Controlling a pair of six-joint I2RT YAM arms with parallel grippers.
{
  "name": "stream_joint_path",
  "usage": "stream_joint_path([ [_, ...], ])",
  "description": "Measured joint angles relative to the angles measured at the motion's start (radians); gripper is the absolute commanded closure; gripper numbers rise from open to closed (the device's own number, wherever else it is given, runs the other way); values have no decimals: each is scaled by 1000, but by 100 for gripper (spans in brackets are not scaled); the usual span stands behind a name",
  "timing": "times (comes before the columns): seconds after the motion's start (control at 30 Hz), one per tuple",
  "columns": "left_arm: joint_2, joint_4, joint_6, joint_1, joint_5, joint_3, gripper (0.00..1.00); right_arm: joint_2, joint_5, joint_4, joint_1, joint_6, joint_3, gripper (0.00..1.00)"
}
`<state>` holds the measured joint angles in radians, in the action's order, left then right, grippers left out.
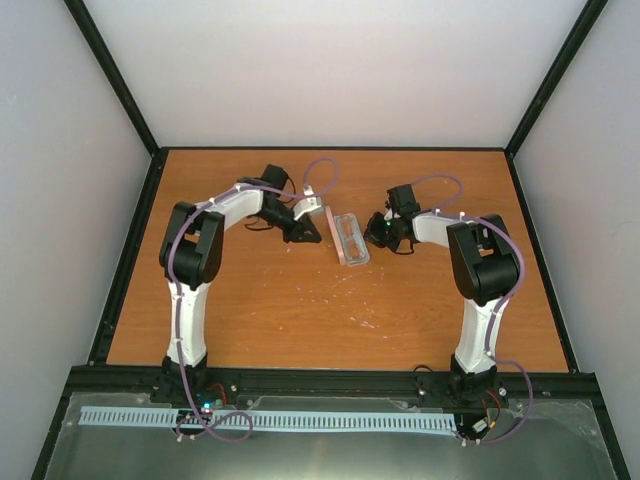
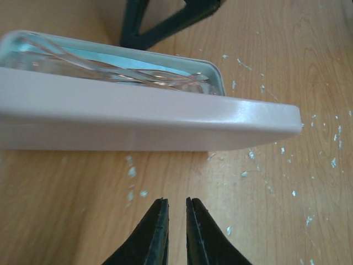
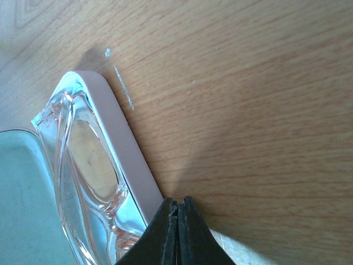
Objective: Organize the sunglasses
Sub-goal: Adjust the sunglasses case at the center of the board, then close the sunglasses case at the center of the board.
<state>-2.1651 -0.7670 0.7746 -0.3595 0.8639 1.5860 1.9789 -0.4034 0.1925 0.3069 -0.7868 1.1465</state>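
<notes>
The pink case [image 1: 341, 254] lies open at mid table. The sunglasses [image 1: 349, 237] lie inside it, clear with amber-tinted lenses, on a light blue cloth [image 2: 118, 57]. My left gripper [image 1: 316, 232] is just left of the case. In the left wrist view, the left gripper [image 2: 176, 201] stands a narrow gap open and empty, a short way from the case's pink wall [image 2: 138, 118], with the sunglasses [image 2: 140, 74] behind it. My right gripper [image 1: 373, 232] is at the case's right side. In the right wrist view, the right gripper [image 3: 177, 201] is shut, at the pink rim [image 3: 124, 141] beside the sunglasses [image 3: 91, 160].
The wooden table [image 1: 300, 310] carries small white flecks [image 2: 135, 185] near the case. Black frame rails [image 1: 330, 378] and grey walls bound the table. The right gripper's dark fingers [image 2: 165, 22] show beyond the case in the left wrist view.
</notes>
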Motion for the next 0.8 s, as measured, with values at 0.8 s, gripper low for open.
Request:
stream_joint_path([
  [0.8,-87,-19,-10,-51,26,159,87,18,-35,-28,-3,-3,8,97],
])
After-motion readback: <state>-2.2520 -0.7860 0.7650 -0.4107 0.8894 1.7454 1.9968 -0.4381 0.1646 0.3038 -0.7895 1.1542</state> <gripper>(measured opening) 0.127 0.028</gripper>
